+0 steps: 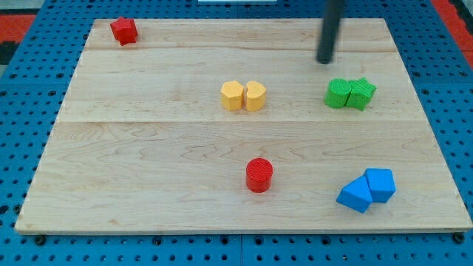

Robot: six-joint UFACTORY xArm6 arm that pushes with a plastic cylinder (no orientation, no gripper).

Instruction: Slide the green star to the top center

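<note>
My tip [326, 60] has no fingers to open or close and sits just above the two touching green blocks [350, 94] near the worktop's [148, 148] right edge, so it should go round below-right of the star and push gently up-left.

Wooden board [148, 140] on blue pegboard. My tip [326, 60] near top edge, right of centre, just above the two touching green blocks [350, 94]; the right one is the star. Red block [124, 30] at top-left corner. Two yellow blocks [243, 96] touching, mid-board. Red cylinder [259, 175] toward bottom edge. Two blue blocks [367, 189] touching, near bottom-right corner.
</note>
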